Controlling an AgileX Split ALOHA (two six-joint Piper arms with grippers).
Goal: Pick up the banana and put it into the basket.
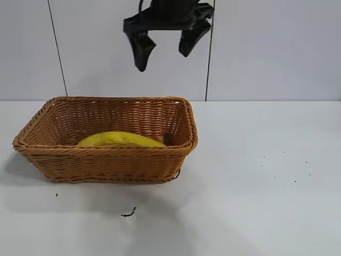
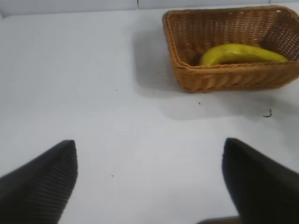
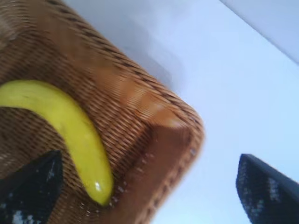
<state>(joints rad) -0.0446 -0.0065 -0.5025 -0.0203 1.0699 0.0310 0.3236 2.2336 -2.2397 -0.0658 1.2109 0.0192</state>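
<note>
With the banana (image 1: 121, 140) lying flat on the floor of the basket (image 1: 109, 160), nothing is gripping it. It runs lengthwise along the basket's near long wall, only its yellow back showing over the braided rim in the exterior view. Basket sits on the white table (image 1: 256, 202), toward the left edge and close to the back edge by the wall. Right gripper (image 1: 164, 49) hangs in the air above the basket's far rim, fingers spread wide, nothing between them, well clear of the fruit. Right wrist view: banana tip sits near one basket corner. Left gripper (image 2: 149, 179) is high over bare table, well apart from the basket, fingers spread, holding nothing. Small dark scrap (image 1: 128, 214) lies on the table just in front of the basket.
</note>
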